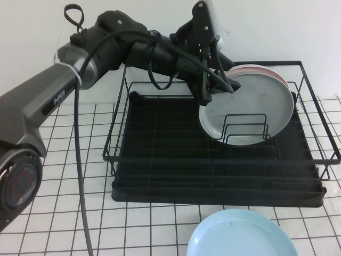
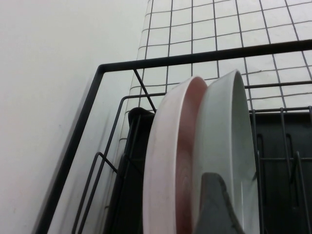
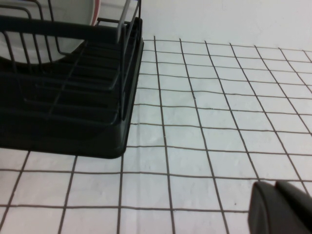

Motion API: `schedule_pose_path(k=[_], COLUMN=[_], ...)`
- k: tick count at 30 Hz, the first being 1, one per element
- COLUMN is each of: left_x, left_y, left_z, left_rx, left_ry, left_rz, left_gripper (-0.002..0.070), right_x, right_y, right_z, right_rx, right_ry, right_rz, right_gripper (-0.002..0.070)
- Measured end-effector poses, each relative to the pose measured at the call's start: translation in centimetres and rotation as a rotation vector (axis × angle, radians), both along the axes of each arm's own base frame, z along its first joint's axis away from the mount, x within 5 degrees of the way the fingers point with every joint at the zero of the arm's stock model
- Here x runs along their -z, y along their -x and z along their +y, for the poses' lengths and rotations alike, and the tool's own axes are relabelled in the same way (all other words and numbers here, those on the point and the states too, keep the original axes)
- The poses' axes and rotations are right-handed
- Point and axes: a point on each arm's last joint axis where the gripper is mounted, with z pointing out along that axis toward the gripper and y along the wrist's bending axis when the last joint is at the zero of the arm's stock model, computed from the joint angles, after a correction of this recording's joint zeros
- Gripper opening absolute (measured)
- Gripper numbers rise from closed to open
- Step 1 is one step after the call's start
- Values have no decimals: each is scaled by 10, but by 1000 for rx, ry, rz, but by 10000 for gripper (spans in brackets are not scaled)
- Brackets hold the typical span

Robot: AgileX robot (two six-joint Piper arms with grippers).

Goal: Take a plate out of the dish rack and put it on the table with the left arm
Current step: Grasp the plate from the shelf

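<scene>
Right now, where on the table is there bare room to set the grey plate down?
Bare table lies left of the dish rack, under the left arm, and along the front left. Front right is crowded by the light blue plate. The left gripper is at the grey plate, beside the pink plate. The right gripper sits low over the cloth beside the rack.

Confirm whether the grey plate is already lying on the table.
No. The plate stands on edge in the dish rack, against the pink plate, with the left claw at its rim.
</scene>
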Motion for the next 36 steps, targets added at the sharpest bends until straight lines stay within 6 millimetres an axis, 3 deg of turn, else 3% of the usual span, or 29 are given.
schedule_pose_path(k=[5, 15, 24, 28, 31, 34, 36], left_x=[11, 14, 44, 47, 46, 46, 45], left_y=[-4, -6, -18, -19, -20, -22, -24], left_z=[-2, -4, -7, -7, -7, -7, -6], left_rx=[1, 0, -37, -41, -56, -73, -95], left_ry=[-9, 13, -6, -8, -2, 2, 6], left_rz=[16, 17, 51, 51, 46, 38, 42], left_gripper=[384, 384, 384, 378, 305, 129, 97], right_x=[0, 0, 0, 0, 0, 0, 0], right_y=[0, 0, 0, 0, 0, 0, 0], right_z=[0, 0, 0, 0, 0, 0, 0], right_rx=[0, 0, 0, 0, 0, 0, 0], right_ry=[0, 0, 0, 0, 0, 0, 0], right_rz=[0, 0, 0, 0, 0, 0, 0], right_gripper=[-1, -1, -1, -1, -1, -1, -1])
